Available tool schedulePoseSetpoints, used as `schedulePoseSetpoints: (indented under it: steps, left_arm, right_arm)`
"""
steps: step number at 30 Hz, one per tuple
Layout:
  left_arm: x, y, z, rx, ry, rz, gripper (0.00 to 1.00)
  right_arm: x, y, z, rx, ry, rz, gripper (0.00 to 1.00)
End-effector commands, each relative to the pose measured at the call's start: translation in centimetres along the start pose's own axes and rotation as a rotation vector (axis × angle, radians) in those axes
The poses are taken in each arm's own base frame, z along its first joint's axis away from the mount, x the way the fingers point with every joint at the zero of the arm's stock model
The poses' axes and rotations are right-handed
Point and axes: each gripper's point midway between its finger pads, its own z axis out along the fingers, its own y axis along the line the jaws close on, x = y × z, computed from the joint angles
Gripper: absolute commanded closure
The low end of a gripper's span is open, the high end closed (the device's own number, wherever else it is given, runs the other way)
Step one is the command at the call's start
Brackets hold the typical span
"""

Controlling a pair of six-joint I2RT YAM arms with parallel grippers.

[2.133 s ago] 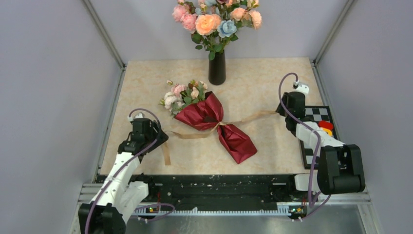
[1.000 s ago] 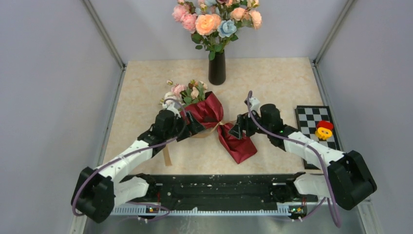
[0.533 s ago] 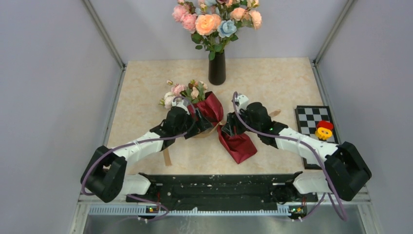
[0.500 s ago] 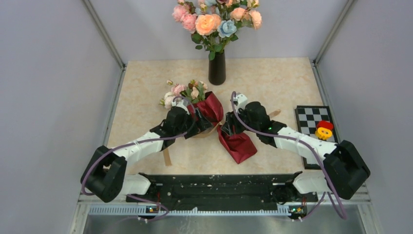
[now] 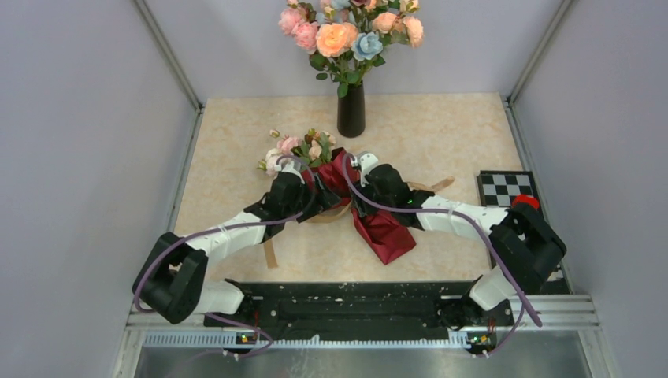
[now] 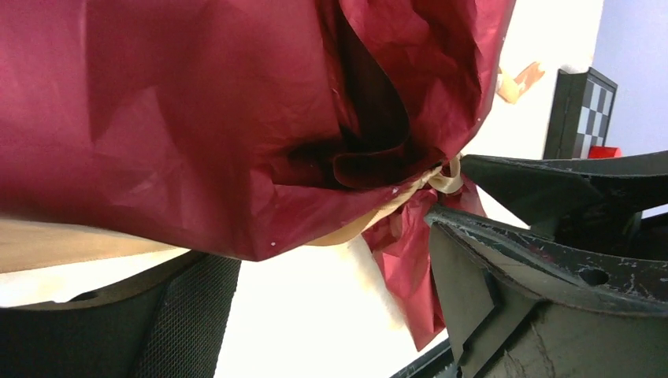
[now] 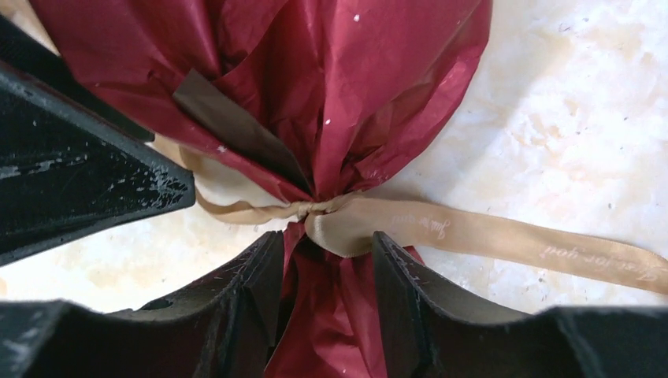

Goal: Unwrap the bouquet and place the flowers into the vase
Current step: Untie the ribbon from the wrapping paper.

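- Centrally on the table (image 5: pixel 441 134), the bouquet (image 5: pixel 384 230) is laid on its side. It is a cone of maroon paper (image 6: pixel 197 118), crinkled and faintly glossy. The paper is pinched to a narrow neck and flared again into a pointed tail toward the near edge.
- Ribbon (image 7: pixel 488 236): flat, tan, printed with script, and knotted at the neck. One tail is trailed right across the table, another left toward the near edge.
- Flowers (image 5: pixel 295 153): small cream, pink and brownish roses with green leaves, shown at the cone's wide end, which is pointed far-left.
- Vase (image 5: pixel 351 110): slim, black and narrow-necked, stood upright at the far edge, apart from the bouquet. Larger peach, pink and blue blooms (image 5: pixel 346 35) are held in it.
- Left gripper (image 5: pixel 321 201): the jaws are spread wide at the cone's wide part and nothing is clamped. A mesh-textured pad (image 6: pixel 193 315) is seen on one finger.
- Right gripper (image 7: pixel 327 244): the jaws are drawn about halfway in, astride the paper on the tail side of the knot. The gap is filled by paper, but a firm grip cannot be told.
- Table: beige, marbled and flat. Bare stretches are left on either side of the bouquet. A checkerboard (image 5: pixel 504 189) is set at the right edge.
- Grey walls (image 5: pixel 87 157): the table is enclosed by them at left, right and rear.
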Motion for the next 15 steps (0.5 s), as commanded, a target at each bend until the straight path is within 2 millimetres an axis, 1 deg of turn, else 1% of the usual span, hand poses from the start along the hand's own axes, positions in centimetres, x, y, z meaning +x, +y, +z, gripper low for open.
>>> schedulePoseSetpoints:
  steps: [1, 3, 6, 9, 15]
  left_arm:
    - [-1.8, -1.1, 0.2, 0.014, -0.062, 0.015, 0.11]
    - [-1.8, -0.9, 0.3, 0.001, -0.067, 0.017, 0.14]
    - [-1.9, -0.6, 0.3, -0.009, -0.071, 0.018, 0.19]
    - [-1.9, -0.4, 0.4, -0.018, -0.071, 0.022, 0.21]
    - [-1.9, 0.1, 0.6, -0.039, -0.075, 0.027, 0.28]
  right_arm:
    - [-3.2, -0.3, 0.3, 0.057, -0.073, -0.019, 0.54]
    - [-3.3, -0.4, 0.5, 0.064, -0.074, -0.024, 0.55]
    - [-3.3, -0.4, 0.7, 0.068, -0.071, -0.025, 0.63]
    - [-3.5, -0.4, 0.8, 0.068, -0.072, -0.026, 0.66]
    - [-3.0, -0.3, 1.2, 0.062, -0.054, -0.022, 0.76]
